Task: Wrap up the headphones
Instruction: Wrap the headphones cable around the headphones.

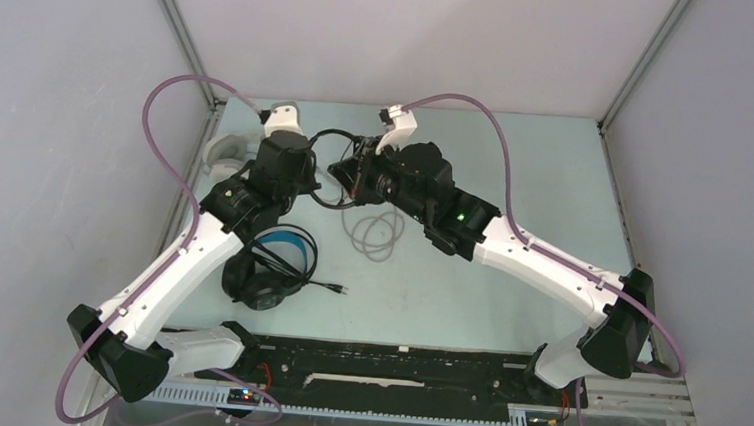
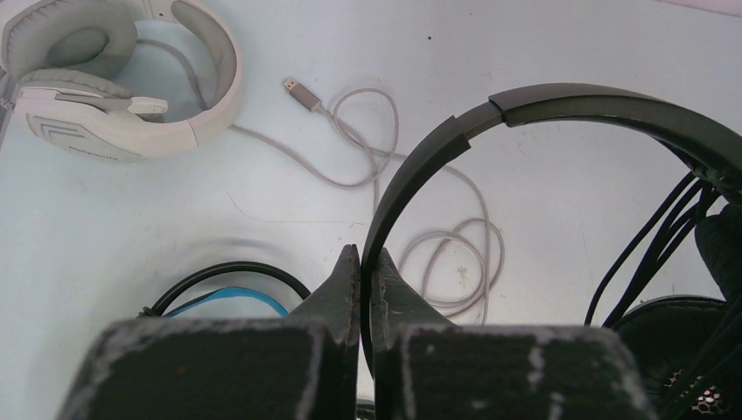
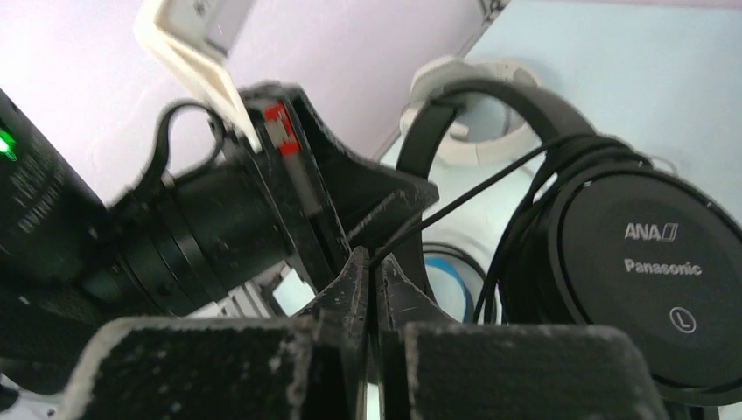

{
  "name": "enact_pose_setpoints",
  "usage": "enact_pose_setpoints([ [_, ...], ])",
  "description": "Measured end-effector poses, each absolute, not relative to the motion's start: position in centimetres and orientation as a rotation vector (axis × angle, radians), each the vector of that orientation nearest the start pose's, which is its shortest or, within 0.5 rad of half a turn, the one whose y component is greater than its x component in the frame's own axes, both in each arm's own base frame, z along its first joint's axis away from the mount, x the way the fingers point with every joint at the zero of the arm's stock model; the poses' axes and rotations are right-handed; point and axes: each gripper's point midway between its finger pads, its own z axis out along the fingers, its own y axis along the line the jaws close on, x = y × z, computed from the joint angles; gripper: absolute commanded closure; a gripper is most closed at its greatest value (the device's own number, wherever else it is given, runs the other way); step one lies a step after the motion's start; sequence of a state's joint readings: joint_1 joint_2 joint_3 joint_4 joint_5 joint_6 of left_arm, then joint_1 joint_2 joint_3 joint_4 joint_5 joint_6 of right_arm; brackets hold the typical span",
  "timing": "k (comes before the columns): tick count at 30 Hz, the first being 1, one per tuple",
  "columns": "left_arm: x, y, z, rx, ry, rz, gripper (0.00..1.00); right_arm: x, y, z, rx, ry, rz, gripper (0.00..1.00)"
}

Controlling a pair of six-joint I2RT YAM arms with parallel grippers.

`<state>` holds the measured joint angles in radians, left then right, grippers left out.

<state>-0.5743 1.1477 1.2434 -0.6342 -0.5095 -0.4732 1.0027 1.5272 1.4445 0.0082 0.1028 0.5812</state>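
Within left gripper (image 2: pixel 367 256), thin black headphones (image 2: pixel 560 98)

one white headset (image 2: pixel 96 131), two black headsets (image 1: pixel 266 287), two robot arms (image 1: pixel 540 260)

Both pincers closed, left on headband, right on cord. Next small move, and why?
Probably sweep the right pincer, with the black cord pinched in it, one more turn around the Panasonic ear cup while the left pincer holds the thin headband steady. Cord loops already lie by that cup and the strand runs straight toward it, so another turn seems apt.
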Motion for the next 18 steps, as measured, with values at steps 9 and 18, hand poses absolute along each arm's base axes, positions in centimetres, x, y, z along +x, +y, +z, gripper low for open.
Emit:
enact_pose_setpoints([
  [9,31.6,-12.0,27.7,-0.197,2.074,-0.148,1.0,25.6,42.5,31.8,-0.415,1.855,1.006,1.0],
  [18,30.9,-12.6,26.9,-0.162,2.123,-0.184,1.0,25.8,42.0,30.4,-0.511,1.813,0.827,1.0],
])
